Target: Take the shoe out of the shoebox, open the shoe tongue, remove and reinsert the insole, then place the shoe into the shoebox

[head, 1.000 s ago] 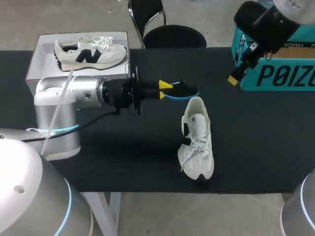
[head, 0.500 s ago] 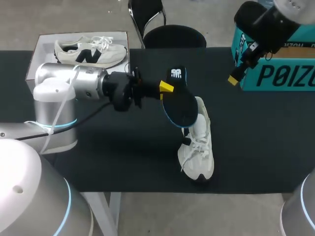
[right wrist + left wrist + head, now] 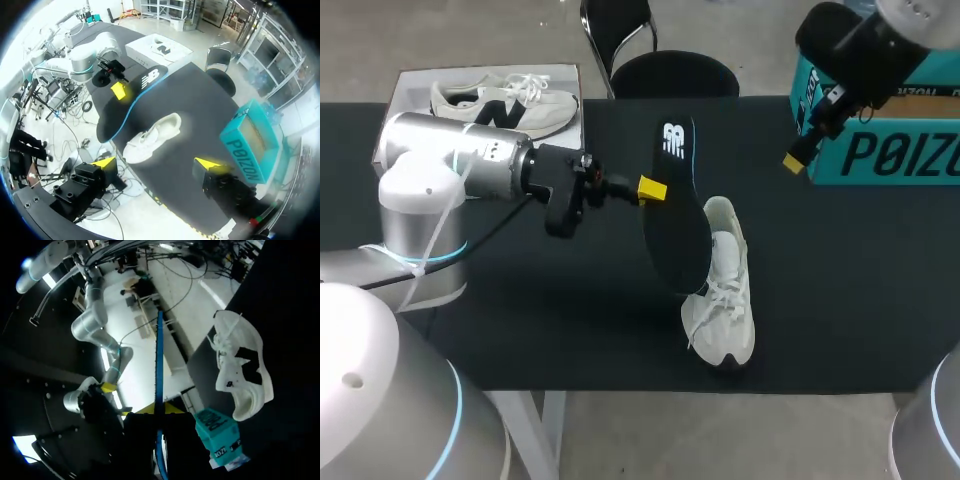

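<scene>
The left gripper (image 3: 653, 188), pinching the black insole (image 3: 678, 225) above the white sneaker (image 3: 722, 300), should feed it toe-first into the sneaker's collar; the right gripper (image 3: 157, 163) hangs spread.

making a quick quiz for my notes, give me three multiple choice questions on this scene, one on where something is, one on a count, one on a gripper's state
1. Where is the insole?
A. held in the left gripper, over the table
B. inside the boxed shoe
C. flat on the teal carton

2. How many shoes are in view?
A. one
B. two
C. three

3. What state is the right gripper in?
A. open, holding nothing
B. shut on the insole
C. shut on a lace

Answers:
1 A: the yellow fingertips grip the insole from both sides, and it hangs by the white shoe lying on the table.
2 B: that one, plus a second shoe in the shoebox.
3 A: its tips stand wide apart with nothing between them.
</scene>
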Motion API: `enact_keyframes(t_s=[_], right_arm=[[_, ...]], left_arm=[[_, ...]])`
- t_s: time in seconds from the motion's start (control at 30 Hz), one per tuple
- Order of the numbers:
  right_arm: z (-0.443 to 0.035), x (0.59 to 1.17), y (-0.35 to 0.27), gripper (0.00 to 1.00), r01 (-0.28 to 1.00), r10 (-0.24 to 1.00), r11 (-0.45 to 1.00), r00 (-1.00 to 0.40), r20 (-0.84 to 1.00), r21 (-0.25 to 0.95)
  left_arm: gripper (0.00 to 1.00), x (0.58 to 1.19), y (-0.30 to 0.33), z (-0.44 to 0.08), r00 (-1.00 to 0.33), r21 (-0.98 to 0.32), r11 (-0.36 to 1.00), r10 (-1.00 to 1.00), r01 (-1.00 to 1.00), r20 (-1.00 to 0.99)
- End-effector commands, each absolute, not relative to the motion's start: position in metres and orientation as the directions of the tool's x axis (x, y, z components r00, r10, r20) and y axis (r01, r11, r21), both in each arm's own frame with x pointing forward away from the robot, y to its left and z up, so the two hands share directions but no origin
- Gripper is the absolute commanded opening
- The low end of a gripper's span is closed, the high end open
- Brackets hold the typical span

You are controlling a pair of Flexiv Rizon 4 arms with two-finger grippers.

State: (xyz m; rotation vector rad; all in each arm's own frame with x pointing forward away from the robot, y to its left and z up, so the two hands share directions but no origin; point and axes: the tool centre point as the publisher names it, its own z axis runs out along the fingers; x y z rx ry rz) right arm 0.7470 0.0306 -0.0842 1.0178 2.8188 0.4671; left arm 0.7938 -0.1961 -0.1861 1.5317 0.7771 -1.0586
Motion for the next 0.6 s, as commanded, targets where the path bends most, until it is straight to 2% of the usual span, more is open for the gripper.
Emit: enact_keyframes(t_s=[0.03, 0.33, 0.6], right_arm=[[-0.085, 0.748, 0.031, 1.0, 0.606, 0.639, 0.728, -0.769, 0.003, 0.32], [-0.085, 0.748, 0.031, 1.0, 0.606, 0.639, 0.728, -0.769, 0.003, 0.32], [-0.085, 0.748, 0.031, 1.0, 0.606, 0.639, 0.728, -0.769, 0.003, 0.32]], left_arm=[[0.0, 0.801, -0.197, -0.195, 0.839, 0.823, -0.24, -0.056, 0.514, -0.541], [0.0, 0.816, -0.197, -0.199, 0.769, 0.763, -0.223, -0.081, 0.606, -0.634], [0.0, 0.841, -0.205, -0.218, 0.494, 0.505, -0.188, -0.105, 0.842, -0.863]])
